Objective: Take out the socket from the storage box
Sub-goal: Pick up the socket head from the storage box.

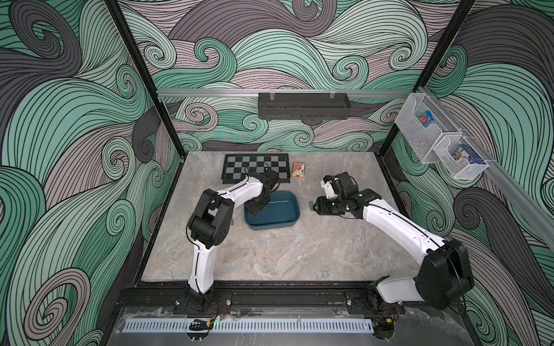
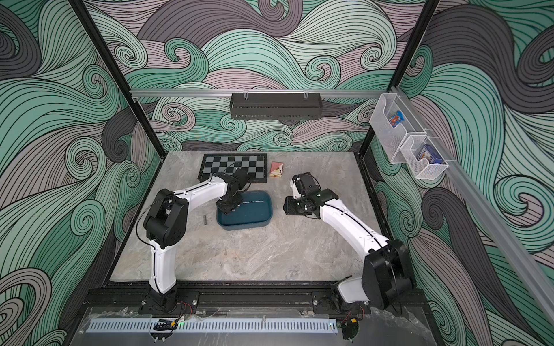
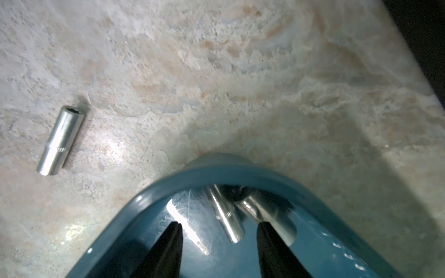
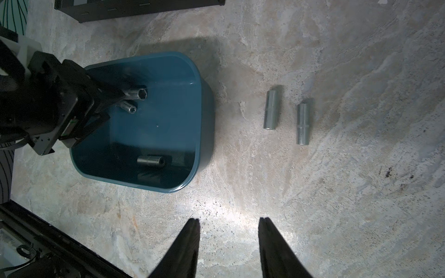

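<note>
Box: a shallow teal tub [image 1: 281,214] is seen mid-surface [image 1: 284,254], in front of a chessboard [image 1: 239,167].
Sockets inside: three steel sockets are seen in the box. A thin socket [image 3: 225,214] and a thick socket [image 3: 263,213] are crowded into one corner and seem to touch. A third socket [image 4: 150,160] is laid flat by the opposite wall.
Sockets outside: one [image 3: 61,140] is laid on the surface on the left arm's side of the box, and a pair [image 4: 272,109] on the right arm's side.
Left jaws: placed in the box corner, apart, one on either side of the thin socket. No clamping is seen.
Right jaws: apart and empty, above bare surface beside the box.
Handling: the sockets are judged stiff, dense, smooth and quick to roll or slip.
Hold: the thin socket is best taken across its round middle. The thick socket could be nipped or dragged along.
</note>
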Robot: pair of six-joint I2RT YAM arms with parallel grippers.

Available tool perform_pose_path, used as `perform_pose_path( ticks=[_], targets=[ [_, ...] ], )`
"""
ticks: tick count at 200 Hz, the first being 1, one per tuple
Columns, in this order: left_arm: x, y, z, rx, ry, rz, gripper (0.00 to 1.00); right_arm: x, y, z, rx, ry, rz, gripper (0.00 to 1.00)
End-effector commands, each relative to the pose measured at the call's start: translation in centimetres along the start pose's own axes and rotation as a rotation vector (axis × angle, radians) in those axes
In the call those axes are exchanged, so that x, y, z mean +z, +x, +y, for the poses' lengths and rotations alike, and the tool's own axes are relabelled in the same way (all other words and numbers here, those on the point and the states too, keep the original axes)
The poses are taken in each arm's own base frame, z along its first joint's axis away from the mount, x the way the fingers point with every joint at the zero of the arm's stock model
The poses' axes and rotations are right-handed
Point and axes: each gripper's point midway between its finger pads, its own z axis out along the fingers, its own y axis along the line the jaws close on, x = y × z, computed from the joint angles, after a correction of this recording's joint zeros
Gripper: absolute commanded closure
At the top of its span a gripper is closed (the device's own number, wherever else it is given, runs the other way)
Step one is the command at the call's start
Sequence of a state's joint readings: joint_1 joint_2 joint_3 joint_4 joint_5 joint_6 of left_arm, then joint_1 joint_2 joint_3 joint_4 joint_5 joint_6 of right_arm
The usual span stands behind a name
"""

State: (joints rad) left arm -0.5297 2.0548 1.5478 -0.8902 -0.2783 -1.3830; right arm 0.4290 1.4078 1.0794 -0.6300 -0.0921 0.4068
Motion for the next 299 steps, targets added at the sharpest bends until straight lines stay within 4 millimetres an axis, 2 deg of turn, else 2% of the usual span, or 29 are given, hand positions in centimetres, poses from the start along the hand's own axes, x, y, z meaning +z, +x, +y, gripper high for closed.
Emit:
perform_pose_path(
  ticks=[1, 17, 62, 80, 115, 139, 159, 212, 257, 299],
  targets=[
    [1.5, 0.1, 0.5, -0.021, -0.038, 0.008, 0.49, 0.0, 0.3, 0.4, -0.003, -0.020, 0.004, 0.56],
    [1.8, 0.1, 0.5, -0.022, -0.043, 0.011, 0.55, 0.0, 0.3, 0.4, -0.004, -0.023, 0.006, 0.56],
    [2.9, 0.7, 1.6, -0.030, -0.072, 0.023, 0.56, 0.2, 0.3, 0.5, -0.003, -0.028, 0.012, 0.56],
    [3.2, 0.9, 1.9, -0.030, -0.076, 0.025, 0.64, 0.2, 0.4, 0.5, -0.001, -0.029, 0.015, 0.55],
    [3.8, 0.9, 2.2, -0.030, -0.088, 0.024, 0.66, 0.2, 0.5, 0.5, -0.001, -0.032, 0.016, 0.55],
    [4.3, 1.2, 2.1, -0.015, -0.086, 0.044, 0.80, 0.0, 0.4, 0.5, 0.000, -0.034, 0.011, 0.55],
    [4.0, 1.5, 1.3, 0.027, -0.040, 0.064, 0.99, 0.1, 0.5, 0.6, -0.001, -0.034, 0.014, 0.55],
    [0.9, 1.4, 1.5, 0.104, 0.051, 0.047, 1.00, 0.4, 0.5, 0.7, 0.004, -0.039, 0.024, 0.55],
    [-4.6, -0.3, 0.8, 0.202, 0.193, -0.010, 1.00, 0.5, 0.4, 0.7, 0.005, -0.037, 0.025, 0.55],
    [-9.2, -0.7, 0.3, 0.301, 0.346, -0.026, 1.00, 0.5, 0.2, 0.6, 0.001, -0.031, 0.019, 0.55]
  ],
)
